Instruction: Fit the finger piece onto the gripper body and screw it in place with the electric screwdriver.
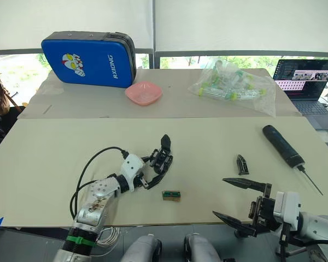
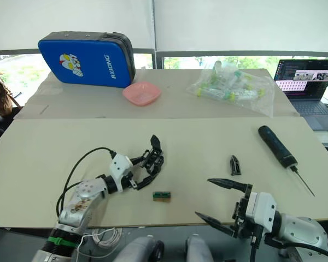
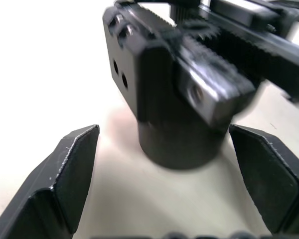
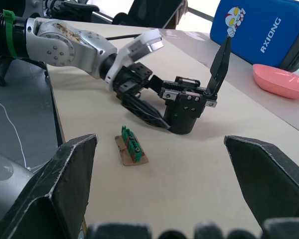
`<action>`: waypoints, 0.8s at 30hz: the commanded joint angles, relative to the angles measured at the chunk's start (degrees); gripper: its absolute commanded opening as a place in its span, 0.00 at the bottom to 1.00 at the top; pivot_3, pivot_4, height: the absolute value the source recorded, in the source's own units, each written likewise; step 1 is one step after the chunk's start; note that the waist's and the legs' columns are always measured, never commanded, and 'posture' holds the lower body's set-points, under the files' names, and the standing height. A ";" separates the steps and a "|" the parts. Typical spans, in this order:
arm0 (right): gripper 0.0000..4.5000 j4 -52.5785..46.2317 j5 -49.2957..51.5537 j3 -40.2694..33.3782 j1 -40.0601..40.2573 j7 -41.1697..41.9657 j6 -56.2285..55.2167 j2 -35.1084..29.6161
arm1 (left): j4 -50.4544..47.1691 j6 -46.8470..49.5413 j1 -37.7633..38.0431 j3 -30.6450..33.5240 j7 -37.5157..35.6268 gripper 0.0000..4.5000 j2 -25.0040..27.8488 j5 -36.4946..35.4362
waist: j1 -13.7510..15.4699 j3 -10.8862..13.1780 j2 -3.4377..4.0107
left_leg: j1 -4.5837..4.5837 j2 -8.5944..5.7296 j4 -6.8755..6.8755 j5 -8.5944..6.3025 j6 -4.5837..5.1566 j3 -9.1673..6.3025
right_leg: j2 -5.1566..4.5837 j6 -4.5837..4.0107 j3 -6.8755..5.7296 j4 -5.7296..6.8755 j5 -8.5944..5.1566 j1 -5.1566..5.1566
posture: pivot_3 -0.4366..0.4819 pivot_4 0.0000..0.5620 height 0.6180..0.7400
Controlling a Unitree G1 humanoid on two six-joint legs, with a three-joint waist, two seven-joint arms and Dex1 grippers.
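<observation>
Black and blocky, the gripper body [image 1: 163, 159] stands on the cream table [image 1: 54, 147] just left of centre, with one long finger already rising from its top. The left gripper [image 1: 153, 173] sits at the body's 7 o'clock, its fingers [image 3: 65, 169] spread to either side of the body's base without pressing on it. The finger piece [image 1: 242, 164] lies loose on the table at 3 o'clock from the body, well apart from it. The electric screwdriver [image 1: 284, 147] lies at 2 o'clock from the finger piece, bit pointing toward the near right edge. The right gripper [image 1: 241, 202] hovers at the near table edge, at 6 o'clock from the finger piece, jaws wide apart and empty. A small green-topped block [image 1: 171, 195] lies at 5 o'clock from the body.
</observation>
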 commanded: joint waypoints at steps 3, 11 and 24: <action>1.00 -0.88 1.13 -0.95 -0.04 -0.44 -0.09 -0.03 | 9.16 -1.43 -8.16 3.05 -11.21 0.98 5.98 -4.29 | 0.14 0.00 0.00 | 0.00 0.00 0.00 0.00 0.00 0.00 | 0.01 -0.01 -0.03 0.01 0.00 -0.10 | 0.48 0.27 1.00; 1.00 -1.31 0.72 -0.61 0.17 -1.44 -0.14 0.23 | 29.39 -11.70 -22.00 -2.56 -31.23 0.98 5.33 -2.47 | 0.39 0.00 -0.01 | -0.07 -0.06 0.00 -0.04 0.07 0.01 | -0.02 -0.43 -0.06 -0.06 0.27 -0.14 | 0.48 0.27 1.00; 1.00 -3.63 0.77 -3.96 3.42 -2.74 -0.26 -0.16 | 52.89 -29.91 -33.58 -4.24 -35.31 0.98 -3.70 4.25 | 0.07 0.01 -0.04 | -0.20 -0.06 0.00 -0.03 0.08 0.00 | -0.03 -0.42 -0.04 -0.04 0.28 -0.05 | 0.48 0.27 1.00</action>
